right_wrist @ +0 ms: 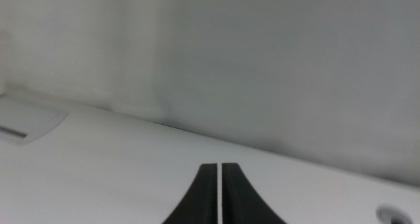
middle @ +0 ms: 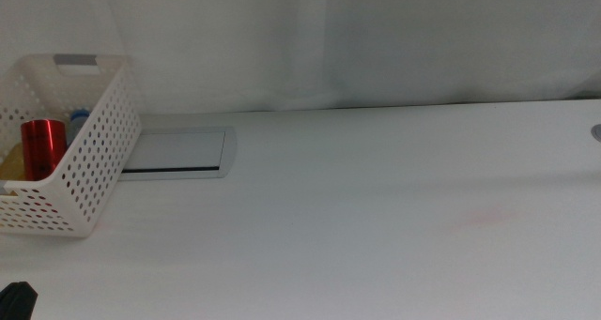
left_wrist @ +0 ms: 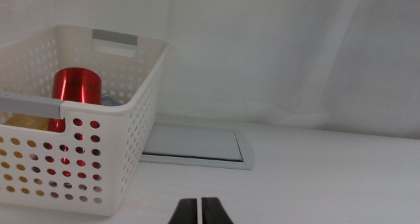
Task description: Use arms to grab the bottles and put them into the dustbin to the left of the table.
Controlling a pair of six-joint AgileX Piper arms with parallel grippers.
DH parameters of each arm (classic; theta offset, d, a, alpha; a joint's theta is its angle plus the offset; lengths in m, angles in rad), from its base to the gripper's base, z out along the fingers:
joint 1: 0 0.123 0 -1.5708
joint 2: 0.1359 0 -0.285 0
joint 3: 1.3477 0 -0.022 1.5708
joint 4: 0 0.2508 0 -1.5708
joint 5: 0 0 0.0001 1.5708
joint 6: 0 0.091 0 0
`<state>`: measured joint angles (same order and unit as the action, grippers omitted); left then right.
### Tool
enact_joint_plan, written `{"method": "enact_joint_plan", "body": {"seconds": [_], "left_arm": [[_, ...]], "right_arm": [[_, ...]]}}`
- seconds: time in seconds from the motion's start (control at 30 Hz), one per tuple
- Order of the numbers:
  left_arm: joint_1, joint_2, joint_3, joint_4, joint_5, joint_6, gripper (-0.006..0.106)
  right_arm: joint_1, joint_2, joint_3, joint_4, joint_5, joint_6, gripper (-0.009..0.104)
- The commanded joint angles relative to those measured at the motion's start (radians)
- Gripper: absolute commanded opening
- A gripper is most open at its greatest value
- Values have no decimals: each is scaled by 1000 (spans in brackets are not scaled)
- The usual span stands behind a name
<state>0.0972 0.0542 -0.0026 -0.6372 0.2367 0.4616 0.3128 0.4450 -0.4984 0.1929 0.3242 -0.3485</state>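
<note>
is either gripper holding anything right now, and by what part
Nothing is held. The left gripper and right gripper both have jaws shut on nothing; the red can stands inside the dustbin.

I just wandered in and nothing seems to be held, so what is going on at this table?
Nothing is being handled right now. The white perforated dustbin at the table's left end already holds a red can, a bottle with a blue cap and something yellow beside the can. The left gripper sits low near the table's front edge, facing the dustbin, jaws shut and empty. The right gripper is moving outside the middle view, jaws also shut and empty. The white table shows a grey metal panel beside the dustbin.
</note>
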Motion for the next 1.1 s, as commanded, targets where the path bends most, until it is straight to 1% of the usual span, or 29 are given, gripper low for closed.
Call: {"method": "enact_joint_plan", "body": {"seconds": [0.0,0.07,0.13,0.23,0.4,0.5,0.57,0.67,0.87,1.07], "left_arm": [[-7,4,38,1,3,-9,-3],[-7,4,38,1,3,-9,-3],[-7,4,38,1,3,-9,-3],[-7,4,38,1,3,-9,-3],[-7,4,38,1,3,-9,-3],[-7,4,38,1,3,-9,-3],[-7,4,38,1,3,-9,-3],[-7,4,38,1,3,-9,-3],[-7,4,38,1,3,-13,-3],[-7,4,38,1,3,-9,-3]], "right_arm": [[-5,-50,43,-203,8,284,-3],[-5,-90,91,-244,-13,357,-3],[-7,-127,148,-259,-30,377,-3],[-39,-165,250,-259,-52,419,-3],[-144,-192,377,-261,-96,427,-3],[-202,-209,440,-261,-167,427,-3],[-253,-243,484,-241,-209,427,-3],[-289,-311,521,-236,-258,427,-3],[-304,-417,535,-266,-241,410,-3],[-304,-470,535,-268,-184,401,-3]]}}
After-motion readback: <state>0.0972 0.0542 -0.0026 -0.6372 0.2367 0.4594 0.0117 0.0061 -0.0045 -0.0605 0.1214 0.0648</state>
